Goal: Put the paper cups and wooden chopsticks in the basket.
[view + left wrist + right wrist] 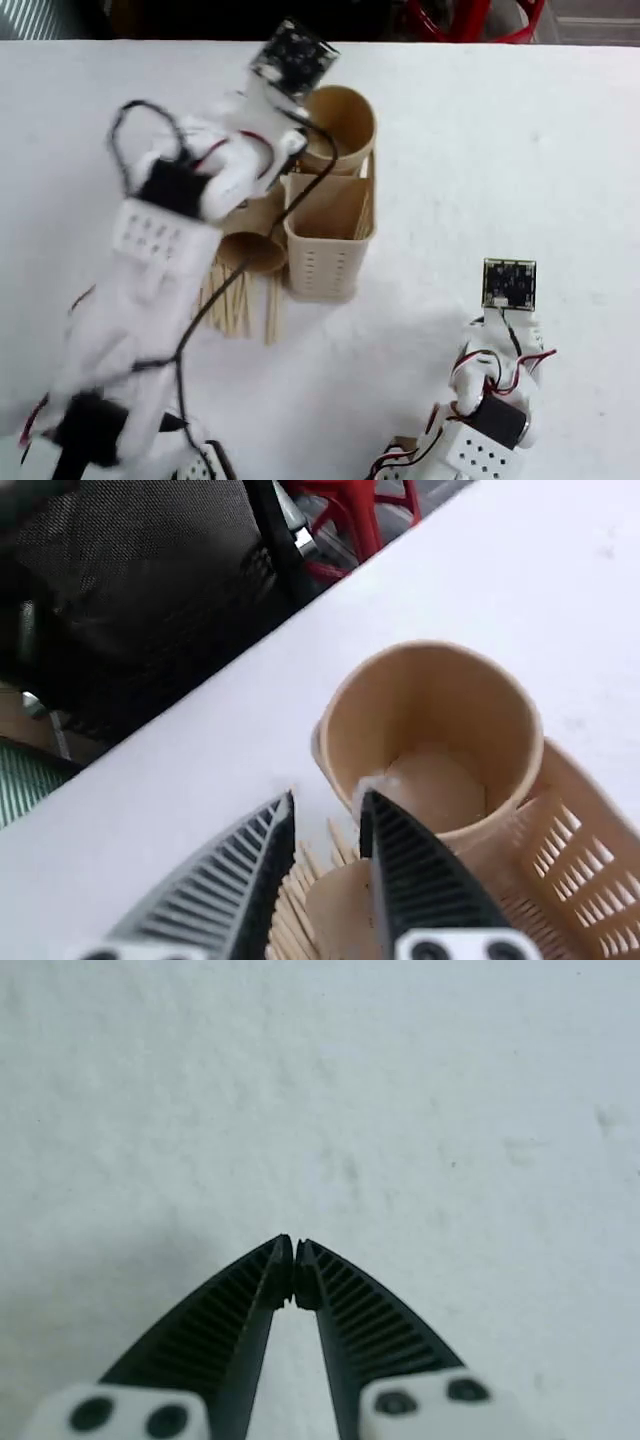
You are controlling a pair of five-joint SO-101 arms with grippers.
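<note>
One paper cup (430, 740) stands right at the tip of our left tool (327, 805), at the end of the basket (575, 830) and, as far as we can judge, inside it. The tool is partly open, one jaw inside the rim and one outside, not pinched on the wall. Back under that tool's wrist, a second cup (255, 250) lies on its side just beside the basket, over the chopsticks (235, 300) fanned on the counter (450, 1110). We judge both are left to do. Our right tool (293, 1260), closed and empty, hangs well apart.
</note>
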